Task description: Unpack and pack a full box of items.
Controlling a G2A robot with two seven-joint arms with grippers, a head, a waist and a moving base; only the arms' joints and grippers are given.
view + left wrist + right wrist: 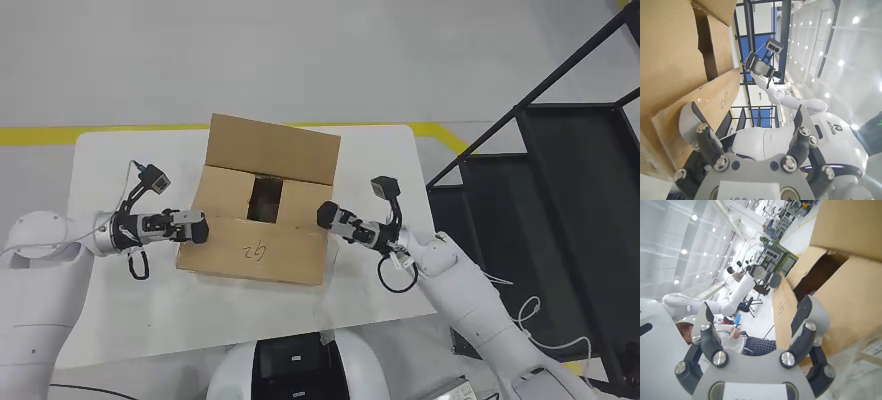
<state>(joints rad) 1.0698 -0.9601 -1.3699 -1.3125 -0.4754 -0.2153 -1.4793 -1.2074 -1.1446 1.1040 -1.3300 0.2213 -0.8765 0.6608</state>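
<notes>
Box (250, 255) on white table (135, 305), black stairs (540, 190) alongside

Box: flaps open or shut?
Partly open: the box has side flaps folded inward with a dark gap between; long flaps spread outward.

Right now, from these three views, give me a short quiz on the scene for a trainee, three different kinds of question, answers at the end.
1. True or false: the brown cardboard box is sealed completely shut on top.
2. Multiple choice: the left gripper is A) open beside the box, B) shut on a bottle, C) deep inside the box.
3. Fill in: the box stands on a white ____.
Key: 1 false; 2 A; 3 table.
</notes>
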